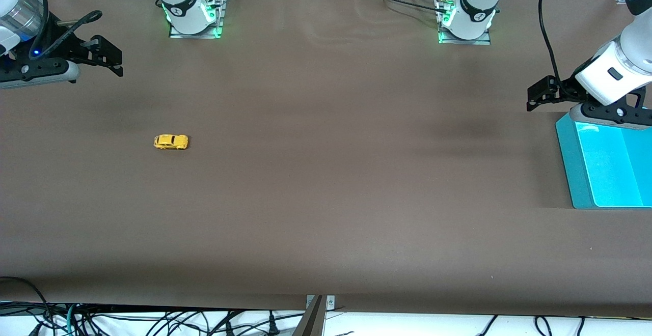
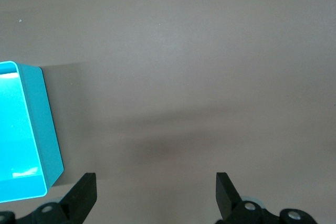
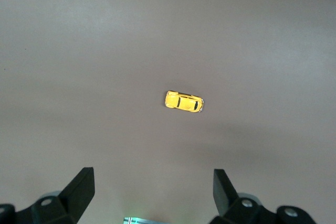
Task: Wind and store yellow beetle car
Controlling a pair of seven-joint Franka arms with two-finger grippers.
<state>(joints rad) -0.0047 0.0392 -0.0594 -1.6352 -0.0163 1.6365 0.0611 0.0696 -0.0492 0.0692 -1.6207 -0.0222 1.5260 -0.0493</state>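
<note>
Teal bin (image 1: 575, 173), seemingly edge-cropped

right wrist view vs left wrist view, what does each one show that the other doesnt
Only the right wrist view shows the yellow beetle car, alone on the table with the open right gripper hanging above, touching nothing. Only the left wrist view shows the turquoise bin, empty where visible, beside the open left gripper. Both share the brown table cover and a pair of spread black fingertips.

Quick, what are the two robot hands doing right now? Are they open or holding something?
Left gripper: open, holding nothing, up beside the teal bin.
Right gripper: open, holding nothing, up above the yellow beetle car.
</note>
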